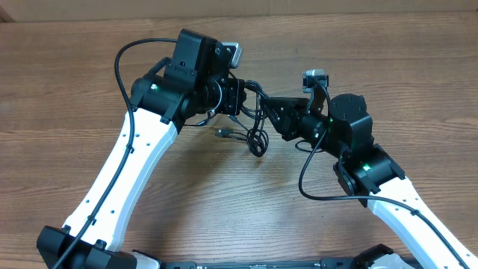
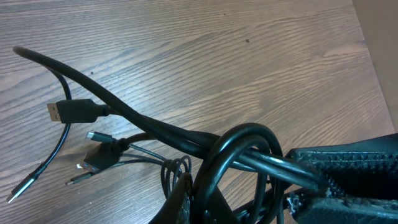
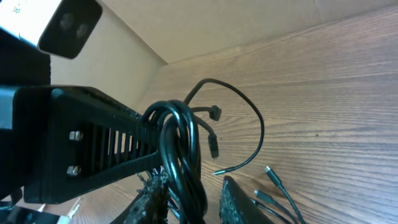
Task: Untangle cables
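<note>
The cables [image 1: 256, 138] are a knot of thin black cords hanging between my two grippers over the table's middle, with a loop and small plugs [image 1: 222, 133] trailing down onto the wood. My left gripper [image 1: 240, 96] is shut on the cables [image 2: 155, 127]; the left wrist view shows its fingers [image 2: 186, 196] pinched tight on the cord. My right gripper [image 1: 270, 113] faces it from the right. In the right wrist view its fingers [image 3: 239, 202] stand apart, with the cable bundle [image 3: 180, 143] running between them and a gap on the right side.
Loose ends with USB plugs [image 2: 74, 112] lie on the wooden table [image 1: 388, 60]. A tan wall [image 3: 186, 25] borders the table's far edge. The left arm's own thick black cable [image 1: 121, 67] arcs out to the left.
</note>
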`<move>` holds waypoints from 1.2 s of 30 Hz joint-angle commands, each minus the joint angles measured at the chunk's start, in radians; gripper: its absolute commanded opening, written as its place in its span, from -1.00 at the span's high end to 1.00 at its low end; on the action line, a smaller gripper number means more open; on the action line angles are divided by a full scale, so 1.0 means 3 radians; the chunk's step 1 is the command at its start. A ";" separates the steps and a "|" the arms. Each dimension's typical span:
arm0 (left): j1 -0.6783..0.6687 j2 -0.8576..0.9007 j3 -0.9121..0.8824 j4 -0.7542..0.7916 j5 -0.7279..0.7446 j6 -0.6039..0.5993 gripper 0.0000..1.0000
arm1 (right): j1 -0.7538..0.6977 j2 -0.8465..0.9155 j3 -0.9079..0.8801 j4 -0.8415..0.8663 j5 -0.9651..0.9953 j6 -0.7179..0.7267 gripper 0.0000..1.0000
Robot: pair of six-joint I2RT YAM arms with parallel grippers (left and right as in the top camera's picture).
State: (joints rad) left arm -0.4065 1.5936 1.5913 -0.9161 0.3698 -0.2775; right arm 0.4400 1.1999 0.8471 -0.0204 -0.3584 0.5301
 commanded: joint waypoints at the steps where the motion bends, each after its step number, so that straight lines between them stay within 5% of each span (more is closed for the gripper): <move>1: -0.0046 -0.0038 0.0047 0.0017 0.0055 0.0027 0.92 | -0.0009 -0.0033 0.0055 0.0011 0.0056 -0.0053 0.47; 8: -0.0183 -0.0038 0.0047 0.0034 0.0066 0.0027 0.92 | -0.0009 -0.0033 0.0055 0.0013 0.0069 -0.0053 0.47; 13: -0.0219 -0.0038 0.0047 0.0065 0.0048 0.0025 0.91 | -0.0009 -0.0033 0.0055 0.0010 0.0081 -0.0053 0.92; 20: -0.0217 -0.0038 0.0047 0.0081 0.0014 0.0000 0.92 | -0.0009 -0.0033 0.0055 0.0010 0.0081 -0.0053 0.92; 36: -0.0211 -0.0038 0.0047 -0.0206 -0.1129 -0.1212 0.92 | -0.0009 -0.0033 0.0055 0.0010 0.0081 -0.0052 0.92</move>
State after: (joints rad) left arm -0.4915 1.5936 1.5913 -0.9527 0.2115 -0.5060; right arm 0.4469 1.2018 0.8471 -0.0257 -0.3607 0.5159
